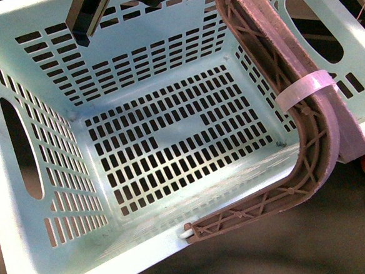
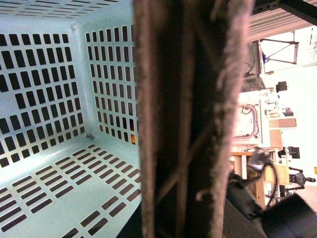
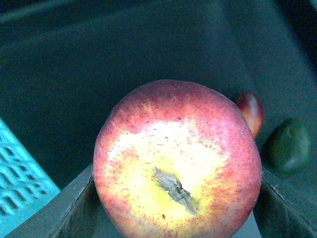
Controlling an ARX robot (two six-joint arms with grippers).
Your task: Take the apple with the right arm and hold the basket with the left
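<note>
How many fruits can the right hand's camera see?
3. An apple between the fingers of the right hand, a red fruit partly hidden behind it, and a dark green fruit beside that. Others may be hidden.

Smooth plastic basket [image 1: 14, 229]; smooth-skinned apple [image 3: 178, 158].

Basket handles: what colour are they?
The handles are brownish-mauve, seen best in the front view.

A blurred brownish handle [image 2: 188, 119] runs through the middle of the frame, very close to the lens. Beside it lies the pale aqua basket [image 2: 59, 148], its slotted walls and floor meeting at a corner. Beyond the handle stands cluttered lab equipment [image 2: 262, 124].
</note>
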